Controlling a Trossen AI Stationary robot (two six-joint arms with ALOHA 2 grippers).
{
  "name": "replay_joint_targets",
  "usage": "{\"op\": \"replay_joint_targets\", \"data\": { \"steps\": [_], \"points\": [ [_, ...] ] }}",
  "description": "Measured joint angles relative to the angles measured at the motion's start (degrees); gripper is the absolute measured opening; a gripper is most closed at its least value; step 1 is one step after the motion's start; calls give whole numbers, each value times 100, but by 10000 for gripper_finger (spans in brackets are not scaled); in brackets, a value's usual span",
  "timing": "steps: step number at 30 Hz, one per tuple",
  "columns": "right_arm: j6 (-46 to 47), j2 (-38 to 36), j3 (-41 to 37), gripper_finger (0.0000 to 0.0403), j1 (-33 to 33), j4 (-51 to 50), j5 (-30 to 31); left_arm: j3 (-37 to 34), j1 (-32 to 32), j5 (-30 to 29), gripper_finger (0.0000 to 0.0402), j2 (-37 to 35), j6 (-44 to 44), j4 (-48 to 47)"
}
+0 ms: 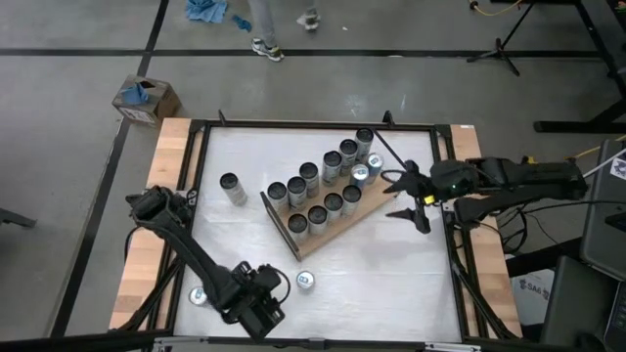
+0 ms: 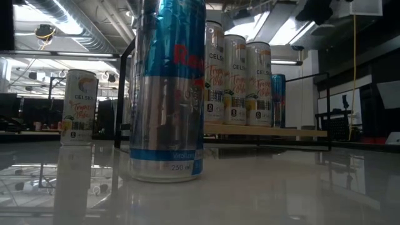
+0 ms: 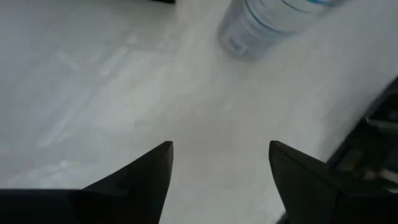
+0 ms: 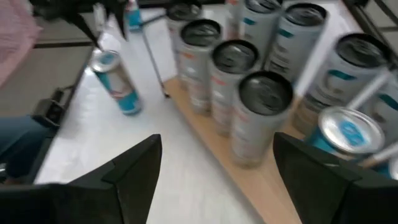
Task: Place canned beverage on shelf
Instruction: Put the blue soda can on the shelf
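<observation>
Left gripper (image 1: 277,293) is held near blue can (image 1: 305,282), fingers spread, empty. Right gripper (image 1: 403,198) is poised beside shelf (image 1: 337,229), fingers spread, empty.

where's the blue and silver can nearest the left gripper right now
In the high view, the blue and silver can stands upright on the white table near its front edge, just right of the open left gripper and in front of the shelf.

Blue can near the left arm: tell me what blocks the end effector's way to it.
Nothing visible does. The left end effector is open, with only bare table between it and the blue can.
</observation>
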Motion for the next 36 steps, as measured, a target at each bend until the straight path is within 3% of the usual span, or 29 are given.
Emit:
{"op": "replay_joint_targets", "data": {
  "steps": [7,17,36],
  "points": [
    [234,188,0,296,710,232,408,-779,385,-50,237,0,4,1196],
    [609,862,0,296,1432,240,1137,-1144,747,-73,222,0,10,2167],
    [897,2336,0,296,1602,997,1204,-1144,1090,-637,222,-2,292,2823]
  ]
}}
